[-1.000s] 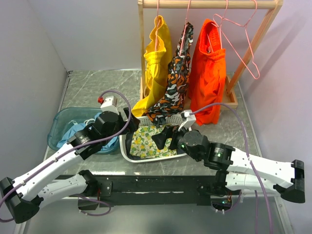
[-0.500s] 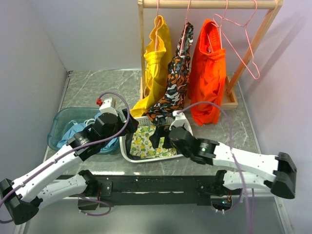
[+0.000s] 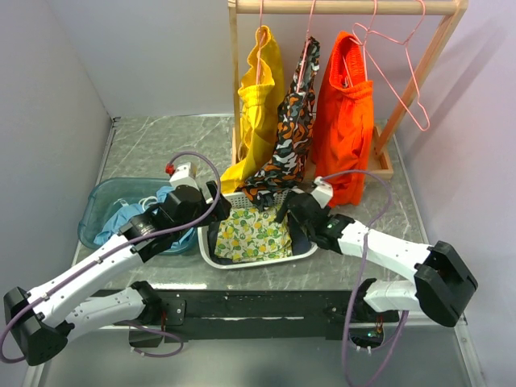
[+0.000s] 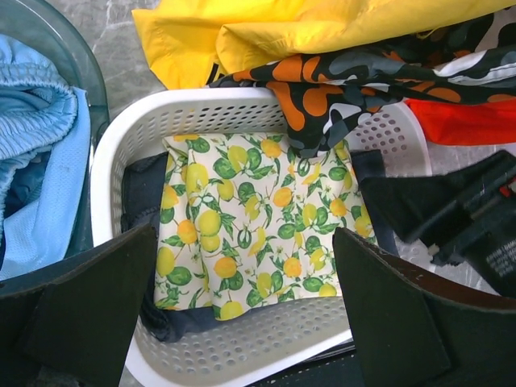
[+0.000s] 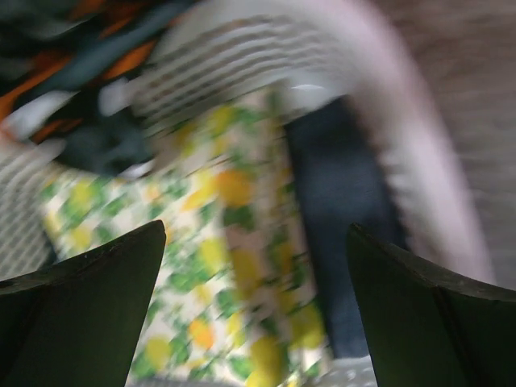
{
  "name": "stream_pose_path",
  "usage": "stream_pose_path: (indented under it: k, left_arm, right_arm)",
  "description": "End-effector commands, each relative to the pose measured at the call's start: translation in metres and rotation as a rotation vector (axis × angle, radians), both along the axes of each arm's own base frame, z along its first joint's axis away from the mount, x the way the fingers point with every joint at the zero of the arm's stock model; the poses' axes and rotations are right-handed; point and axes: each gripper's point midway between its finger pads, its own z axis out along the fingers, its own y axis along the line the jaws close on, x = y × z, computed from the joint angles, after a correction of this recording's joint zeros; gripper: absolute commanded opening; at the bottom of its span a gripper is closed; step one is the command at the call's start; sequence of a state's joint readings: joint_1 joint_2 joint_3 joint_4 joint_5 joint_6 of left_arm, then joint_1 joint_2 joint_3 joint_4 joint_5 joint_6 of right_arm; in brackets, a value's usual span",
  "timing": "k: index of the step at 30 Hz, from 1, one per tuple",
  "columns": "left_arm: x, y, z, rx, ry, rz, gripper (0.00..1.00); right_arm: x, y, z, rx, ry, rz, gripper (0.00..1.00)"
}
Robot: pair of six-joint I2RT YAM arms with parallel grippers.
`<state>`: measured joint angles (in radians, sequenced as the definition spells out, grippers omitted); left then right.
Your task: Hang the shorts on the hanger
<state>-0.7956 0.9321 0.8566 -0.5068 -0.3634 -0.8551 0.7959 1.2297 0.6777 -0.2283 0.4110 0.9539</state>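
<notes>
- In the teal tub [image 3: 93, 205] at the left middle of the top view: the shorts [image 3: 121, 218], light blue, bunched up, not touched by any claw.
- At the left edge of the left wrist view: the same shorts [image 4: 32, 161], with gathered waistband, just beside the white basket [image 4: 129, 137].
- On the wooden rail [image 3: 347, 6] at the upper right: the hanger [image 3: 414, 87], pink wire, bare, hanging tilted, well apart from the shorts.
- On the same rail, to the left of the hanger: orange shorts [image 3: 343, 121], a camouflage garment [image 3: 294, 121] and a yellow garment [image 3: 260, 105].
- In the centre of the bench [image 3: 161, 145]: the white basket [image 3: 242, 262], with a lemon-print cloth [image 3: 254, 234] spread over something dark inside.
- At the upper left rim of the basket: the left claw [image 3: 211, 201], wide open, with nothing held and only the lemon-print cloth [image 4: 250, 226] below between the fingers [image 4: 89, 298].
- At the upper right rim of the basket: the right claw [image 3: 284, 218], also spread open and holding nothing.
- In the right wrist view, much blurred: the lemon-print cloth [image 5: 201, 242] and the basket wall between the two dark fingers [image 5: 81, 306].
</notes>
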Motion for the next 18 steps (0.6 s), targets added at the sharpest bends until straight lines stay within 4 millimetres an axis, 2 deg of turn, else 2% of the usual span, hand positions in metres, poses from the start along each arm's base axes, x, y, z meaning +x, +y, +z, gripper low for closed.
stream_pose_path:
  k: [1,5,6,8,9,11,14,15,16,18]
  left_arm:
    - [-0.001,-0.002,0.003,-0.01,0.003,-0.003,0.96]
    - [-0.002,-0.003,-0.003,-0.007,0.018,-0.005,0.96]
    - [-0.002,-0.003,-0.005,-0.011,0.025,-0.003,0.97]
    - [-0.004,-0.008,-0.012,-0.021,0.041,-0.023,0.96]
    - [-0.005,-0.01,-0.015,-0.031,0.051,-0.028,0.97]
    - [-0.009,-0.02,-0.024,-0.051,0.079,-0.067,0.96]
    - [-0.015,-0.035,-0.038,-0.1,0.117,-0.123,0.96]
    - [-0.017,-0.04,-0.04,-0.118,0.119,-0.148,0.96]
    - [-0.021,-0.042,-0.052,-0.121,0.138,-0.165,0.96]
    - [-0.021,-0.054,-0.052,-0.171,0.128,-0.205,0.96]
  right_arm:
    - [-0.006,-0.061,-0.027,-0.082,0.073,-0.252,1.0]
    - [-0.02,-0.112,-0.022,-0.105,0.043,-0.453,1.0]
    - [-0.021,-0.121,-0.013,-0.074,0.012,-0.487,1.0]
    - [-0.03,-0.139,-0.014,-0.079,0.006,-0.537,1.0]
    - [-0.03,-0.152,-0.006,-0.053,-0.028,-0.582,1.0]
    - [-0.035,-0.163,-0.001,-0.034,-0.043,-0.616,1.0]
    - [-0.037,-0.171,0.019,0.046,-0.12,-0.626,1.0]
    - [-0.036,-0.169,0.026,0.062,-0.138,-0.609,1.0]
    - [-0.033,-0.16,0.034,0.078,-0.155,-0.548,1.0]
    - [-0.029,-0.15,0.053,0.114,-0.193,-0.485,1.0]
